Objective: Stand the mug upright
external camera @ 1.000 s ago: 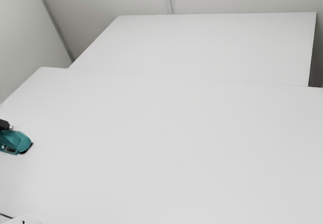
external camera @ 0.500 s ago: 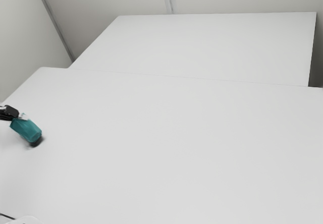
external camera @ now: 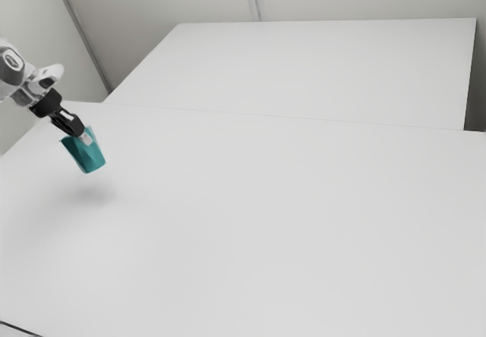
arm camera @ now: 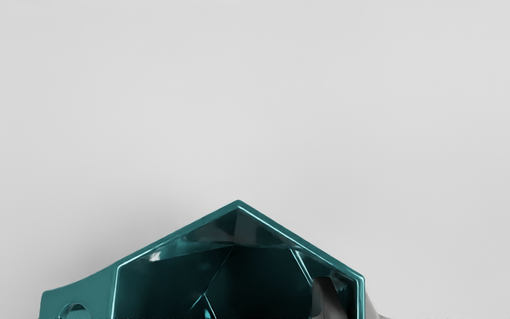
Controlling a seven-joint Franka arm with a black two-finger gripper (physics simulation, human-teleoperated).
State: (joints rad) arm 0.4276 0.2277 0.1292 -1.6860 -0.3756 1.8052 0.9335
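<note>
Hanging tilted | mug under hand | wall pinched between fingers

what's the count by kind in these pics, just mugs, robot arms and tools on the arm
mug: 1
robot arm: 1
tool: 1
total: 3
</note>
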